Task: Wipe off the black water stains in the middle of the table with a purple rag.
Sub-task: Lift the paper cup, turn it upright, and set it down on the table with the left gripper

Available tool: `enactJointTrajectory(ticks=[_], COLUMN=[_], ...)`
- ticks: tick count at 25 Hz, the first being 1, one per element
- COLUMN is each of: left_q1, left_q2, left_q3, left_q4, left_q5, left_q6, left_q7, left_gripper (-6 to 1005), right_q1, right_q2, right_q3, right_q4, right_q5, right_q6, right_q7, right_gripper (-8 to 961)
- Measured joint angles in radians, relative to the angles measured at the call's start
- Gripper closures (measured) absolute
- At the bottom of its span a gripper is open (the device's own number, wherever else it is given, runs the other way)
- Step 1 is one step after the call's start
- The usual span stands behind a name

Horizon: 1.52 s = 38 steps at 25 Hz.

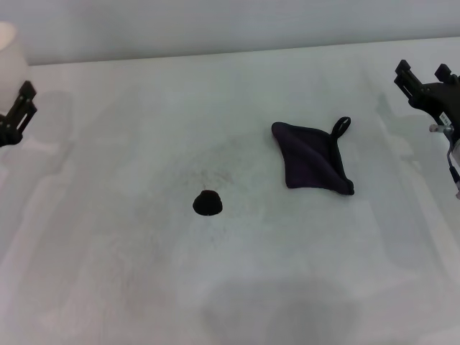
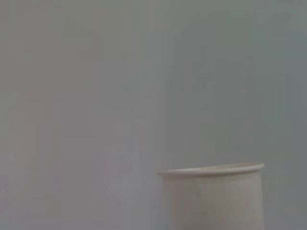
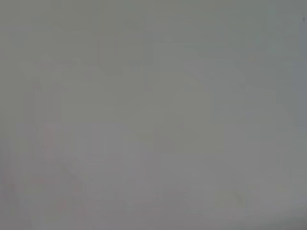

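My left gripper (image 1: 25,100) hangs at the table's (image 1: 108,273) far left edge, well away from the work; I cannot tell its finger state, or whether it holds the white cup (image 2: 213,196) seen in the left wrist view. The stain (image 1: 208,203), one small black blob, sits mid-table with faint grey specks around it. The rag (image 1: 310,158) lies flat to its right and slightly farther back, apart from it, loop at the far corner. My right gripper (image 1: 422,75) hovers at the far right edge, fingers apart, holding nothing.
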Motion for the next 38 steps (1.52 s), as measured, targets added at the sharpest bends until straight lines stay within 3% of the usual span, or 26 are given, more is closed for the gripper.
enactJointTrajectory(ticks=[5, 15, 28, 38], left_q1=[-0.032, -0.124, -0.117, -0.111], left_q2=[-0.007, -0.017, -0.019, -0.020], left_q3=[0.003, 0.010, 0.010, 0.010], left_q4=[-0.079, -0.175, -0.186, -0.207], left_q5=[-0.088, -0.071, 0.110, 0.137], left_q6=[0.025, 0.121, 0.123, 0.126], left_q7=[0.003, 0.006, 0.056, 0.071], left_gripper=[339, 341, 340, 338], right_q1=[0.000, 0.015, 0.018, 0.028], right_q2=[0.000, 0.001, 0.002, 0.002], right_q3=[0.000, 0.000, 0.000, 0.000], right_q4=[0.000, 0.007, 0.012, 0.035], right_q5=[0.000, 0.000, 0.000, -0.002], right_q6=[0.000, -0.008, -0.011, -0.022], right_q7=[0.001, 0.002, 0.002, 0.002], right_gripper=[110, 110, 111, 111])
